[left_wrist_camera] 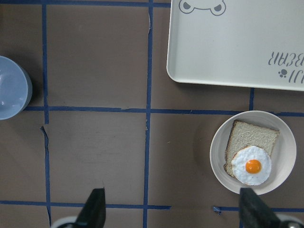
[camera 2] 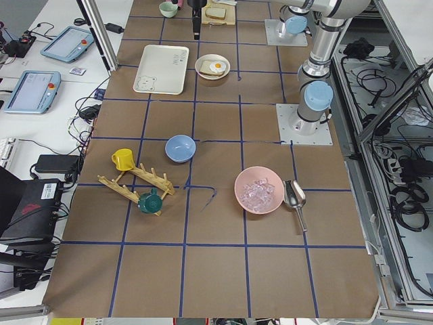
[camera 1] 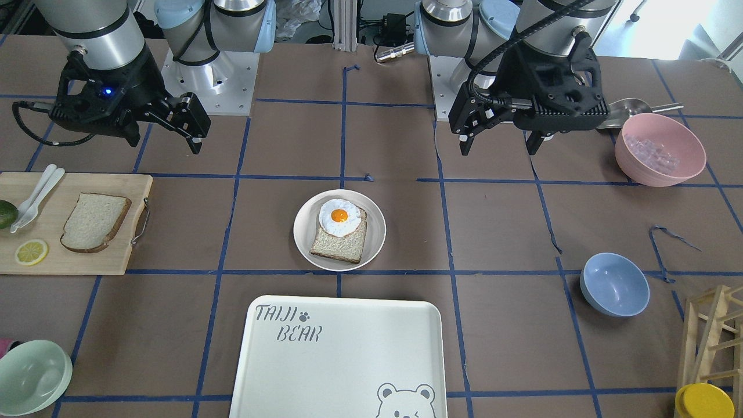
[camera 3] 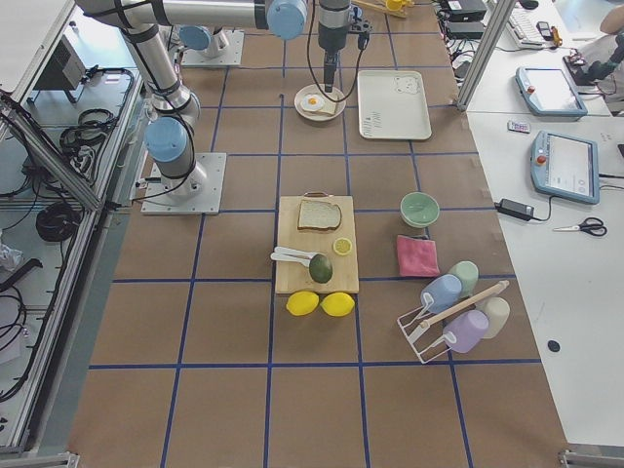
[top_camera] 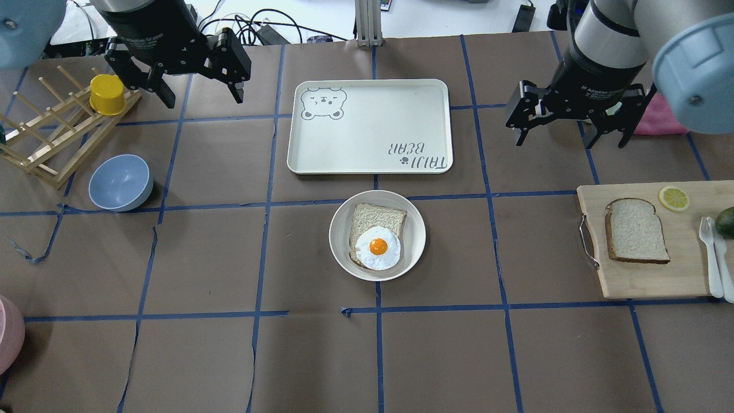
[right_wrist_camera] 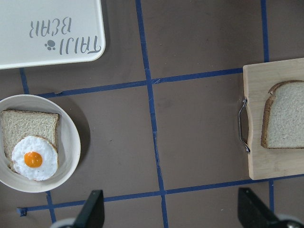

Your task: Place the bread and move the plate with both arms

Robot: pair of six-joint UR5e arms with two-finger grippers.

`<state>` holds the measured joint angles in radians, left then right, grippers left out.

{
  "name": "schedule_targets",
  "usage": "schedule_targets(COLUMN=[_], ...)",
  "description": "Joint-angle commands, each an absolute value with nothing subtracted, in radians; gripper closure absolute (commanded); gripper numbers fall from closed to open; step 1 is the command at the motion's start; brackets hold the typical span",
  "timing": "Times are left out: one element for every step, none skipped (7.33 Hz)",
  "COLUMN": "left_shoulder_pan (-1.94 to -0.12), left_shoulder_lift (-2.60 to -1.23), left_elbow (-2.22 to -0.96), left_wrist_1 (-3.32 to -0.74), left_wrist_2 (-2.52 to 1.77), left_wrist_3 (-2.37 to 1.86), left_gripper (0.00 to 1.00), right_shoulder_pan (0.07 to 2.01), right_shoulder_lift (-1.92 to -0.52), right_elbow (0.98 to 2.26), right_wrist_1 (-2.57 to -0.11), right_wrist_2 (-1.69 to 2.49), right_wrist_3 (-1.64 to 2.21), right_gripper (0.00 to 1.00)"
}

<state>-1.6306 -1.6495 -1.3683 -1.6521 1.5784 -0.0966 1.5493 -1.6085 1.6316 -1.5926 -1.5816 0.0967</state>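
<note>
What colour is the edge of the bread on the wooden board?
Dark brown; the bread is pale inside. The overhead view shows it best.

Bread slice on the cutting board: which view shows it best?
Overhead exterior: the bread lies whole and unobstructed. Front-facing shows it whole too, right wrist crops it, side views show it tiny, left wrist misses it.

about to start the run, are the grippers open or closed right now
Left gripper: open, holding nothing.
Right gripper: open, holding nothing.
</note>
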Motion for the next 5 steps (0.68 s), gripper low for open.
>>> schedule_targets(left_shoulder_pan=[-1.631,-1.631,-1.631,-1.632,-1.631], left_shoulder_lift=[-1.649,-1.649,-1.649,-1.649,-1.649], left_elbow=[-1.368,-1.368,-1.368,-1.368,-1.368], left_wrist_1=[-1.652,-1.652,-1.652,-1.652,-1.652], left_wrist_2=[1.578,1.578,1.578,1.578,1.578], left_wrist_3=[-0.097,-0.097,-0.097,-0.097,-0.097], left_gripper=[0.00,0.00,0.00,0.00,0.00], right_shoulder_pan=[1.549,1.549,1.549,1.549,1.549], right_shoulder_lift=[-1.608,-1.609,-1.608,-1.606,-1.597], right_elbow=[1.634,1.635,1.635,1.635,1.637], right_wrist_1=[-1.594,-1.594,-1.594,-1.595,-1.594], right_wrist_2=[-1.582,-1.582,-1.583,-1.583,-1.580], right_wrist_3=[0.097,0.098,0.101,0.100,0.100], right_gripper=[0.00,0.00,0.00,0.00,0.00])
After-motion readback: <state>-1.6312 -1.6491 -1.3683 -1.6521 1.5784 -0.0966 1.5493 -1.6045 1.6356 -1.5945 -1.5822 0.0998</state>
